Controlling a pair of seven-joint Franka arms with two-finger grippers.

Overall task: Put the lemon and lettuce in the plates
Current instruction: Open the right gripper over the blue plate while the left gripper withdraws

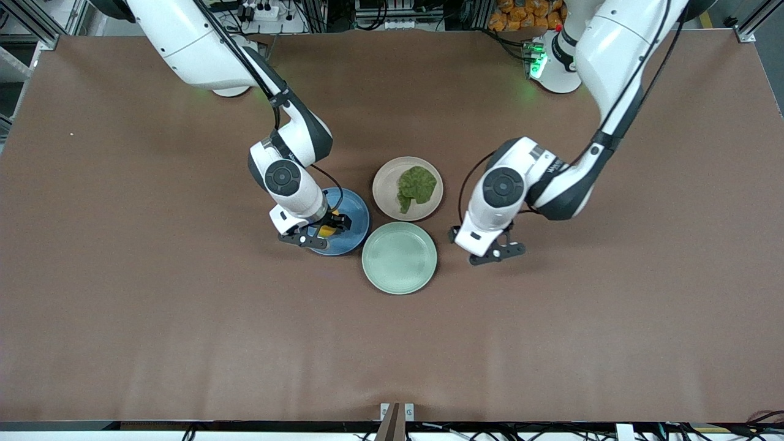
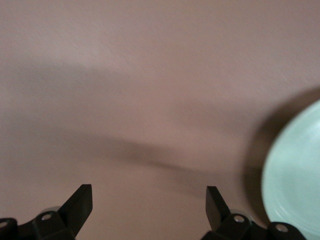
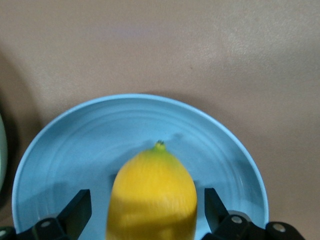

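The yellow lemon [image 1: 326, 231] lies in the blue plate [image 1: 356, 228], which is toward the right arm's end of the table. My right gripper [image 1: 331, 225] is low over that plate, open, with a finger on each side of the lemon and a gap to each. In the right wrist view the lemon [image 3: 152, 195] sits between the fingers of the right gripper [image 3: 147, 198] on the blue plate [image 3: 75, 150]. The green lettuce [image 1: 416, 185] lies in the beige-pink plate [image 1: 383, 184]. My left gripper [image 1: 493, 251] is open and empty over bare table; it also shows in the left wrist view [image 2: 149, 194].
A pale mint-green plate [image 1: 399, 257] holds nothing and sits nearer to the front camera than the other two plates, between the grippers. Its rim [image 2: 295, 175] shows in the left wrist view. The brown table [image 1: 184, 318] spreads wide around the plates.
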